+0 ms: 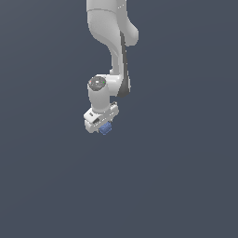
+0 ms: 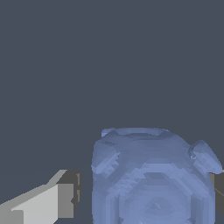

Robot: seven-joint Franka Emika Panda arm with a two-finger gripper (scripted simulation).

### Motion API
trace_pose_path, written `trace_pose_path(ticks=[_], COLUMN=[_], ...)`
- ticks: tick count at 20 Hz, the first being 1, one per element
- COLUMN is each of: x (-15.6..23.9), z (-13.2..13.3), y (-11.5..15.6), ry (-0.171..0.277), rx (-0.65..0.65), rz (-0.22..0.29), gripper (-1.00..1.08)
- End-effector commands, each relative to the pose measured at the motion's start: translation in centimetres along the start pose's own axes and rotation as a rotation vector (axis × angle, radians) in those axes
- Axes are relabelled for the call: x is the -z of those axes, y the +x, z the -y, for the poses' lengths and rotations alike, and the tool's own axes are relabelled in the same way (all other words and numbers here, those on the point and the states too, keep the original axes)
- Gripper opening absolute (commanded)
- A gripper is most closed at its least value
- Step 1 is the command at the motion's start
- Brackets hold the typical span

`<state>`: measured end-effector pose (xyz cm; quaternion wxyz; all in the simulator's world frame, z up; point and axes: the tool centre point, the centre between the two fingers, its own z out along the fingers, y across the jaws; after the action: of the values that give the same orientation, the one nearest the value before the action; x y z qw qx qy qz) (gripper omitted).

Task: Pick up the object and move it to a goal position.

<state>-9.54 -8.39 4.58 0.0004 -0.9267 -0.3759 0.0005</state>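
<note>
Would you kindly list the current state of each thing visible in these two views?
Small blue knobbed object: between the fingers of the end effector, beneath the white robot arm; whether it is lifted cannot be told.
White end effector: pointing down, one finger apart from the object; full grip cannot be told.

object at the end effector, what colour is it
Blue object, plain, no pattern; clearest in the wrist view.

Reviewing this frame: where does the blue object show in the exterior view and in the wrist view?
Exterior view: the blue object sits just under the white gripper, near picture centre.
Wrist view: the object fills the lower part, close up, a finger beside it.
Shared landmark: the gripper around the object.
</note>
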Motion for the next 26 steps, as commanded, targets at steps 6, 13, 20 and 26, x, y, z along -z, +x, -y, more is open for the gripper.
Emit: trace_pose_path(ticks=[6,13,20,26], x=[-0.6,-0.6,-0.5,-0.4], z=[-0.1,-0.1,-1.2,-4.4], y=[0.0,0.0,-0.8,-3.1], ry=[-0.001,-0.001,-0.002,-0.002], rx=[0.000,0.000,0.000,0.000], rz=[-0.001,-0.001,-0.001,-0.001], gripper=[-1.00,-1.00,-1.00,-1.00])
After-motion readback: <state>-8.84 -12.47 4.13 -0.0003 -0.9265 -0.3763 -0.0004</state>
